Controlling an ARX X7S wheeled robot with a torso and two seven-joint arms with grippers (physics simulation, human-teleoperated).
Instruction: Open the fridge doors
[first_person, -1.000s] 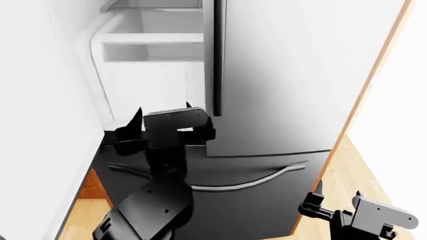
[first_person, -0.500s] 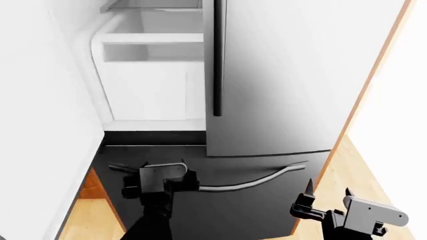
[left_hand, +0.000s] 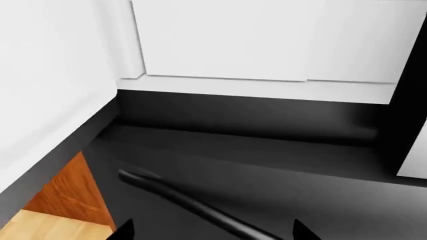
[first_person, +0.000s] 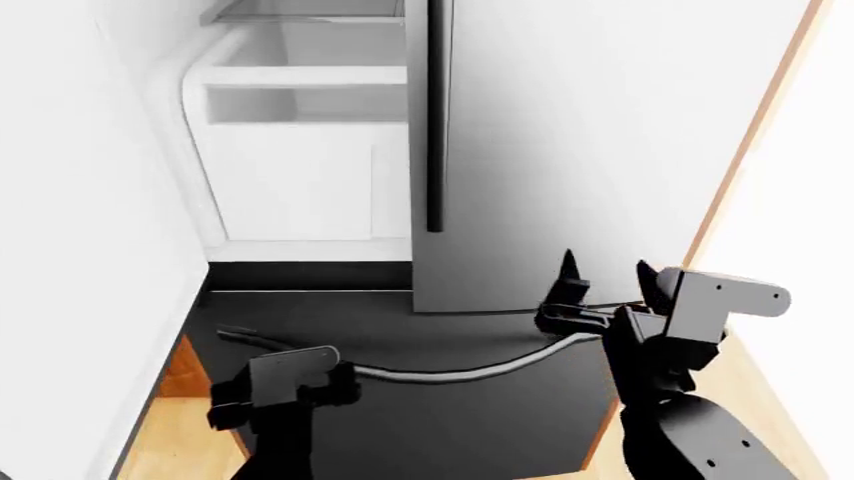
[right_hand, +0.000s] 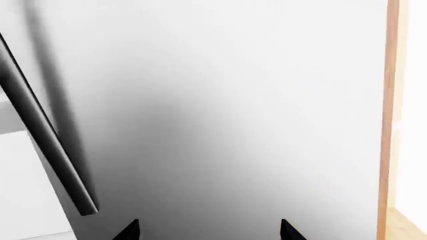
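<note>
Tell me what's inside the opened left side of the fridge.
White shelves and a white bin front show. The closed right door hides the rest of the interior.

The right fridge door (first_person: 574, 150) looks like smooth brushed steel with a soft grey sheen; its handle (first_person: 434, 120) is glossy black. The open left door (first_person: 67, 250) shows a matt white inner face. The drawer front (first_person: 441, 420) is dark and satiny. Cabinet edge (first_person: 747, 140) and floor (first_person: 174, 440) look like wood.
</note>
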